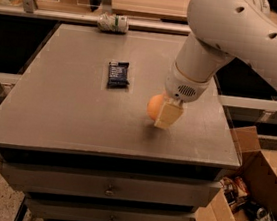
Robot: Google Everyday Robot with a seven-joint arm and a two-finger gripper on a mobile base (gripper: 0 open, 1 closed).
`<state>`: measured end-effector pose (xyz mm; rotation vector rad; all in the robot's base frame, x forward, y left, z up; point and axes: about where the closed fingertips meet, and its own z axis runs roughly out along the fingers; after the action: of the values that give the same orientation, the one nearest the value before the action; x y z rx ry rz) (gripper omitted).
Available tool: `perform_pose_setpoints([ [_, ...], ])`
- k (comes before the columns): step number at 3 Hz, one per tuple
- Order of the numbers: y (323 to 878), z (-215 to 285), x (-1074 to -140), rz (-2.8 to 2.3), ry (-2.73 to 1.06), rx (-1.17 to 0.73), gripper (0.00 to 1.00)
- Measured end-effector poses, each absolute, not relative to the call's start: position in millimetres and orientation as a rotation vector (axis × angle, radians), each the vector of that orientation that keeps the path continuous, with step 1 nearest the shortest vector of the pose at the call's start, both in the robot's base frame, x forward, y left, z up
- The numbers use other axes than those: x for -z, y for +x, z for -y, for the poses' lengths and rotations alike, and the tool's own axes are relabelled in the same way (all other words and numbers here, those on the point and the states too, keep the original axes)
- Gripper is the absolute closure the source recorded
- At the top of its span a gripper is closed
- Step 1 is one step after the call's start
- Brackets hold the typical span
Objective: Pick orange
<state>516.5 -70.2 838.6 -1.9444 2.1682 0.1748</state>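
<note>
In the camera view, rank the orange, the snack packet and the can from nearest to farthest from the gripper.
The gripper is low over the table's front right part.
1. Orange, right beside the gripper.
2. Snack packet, mid-table, farther back.
3. Can, at the far edge, farthest.
</note>
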Motion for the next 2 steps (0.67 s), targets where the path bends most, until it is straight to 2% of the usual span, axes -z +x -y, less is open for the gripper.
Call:
perform_pose_setpoints([
  [1, 527, 78, -861, -2.155, -1.933, -0.202, 1.0],
  [2, 538, 87, -886, -2.134, -1.894, -0.2, 1.0],
])
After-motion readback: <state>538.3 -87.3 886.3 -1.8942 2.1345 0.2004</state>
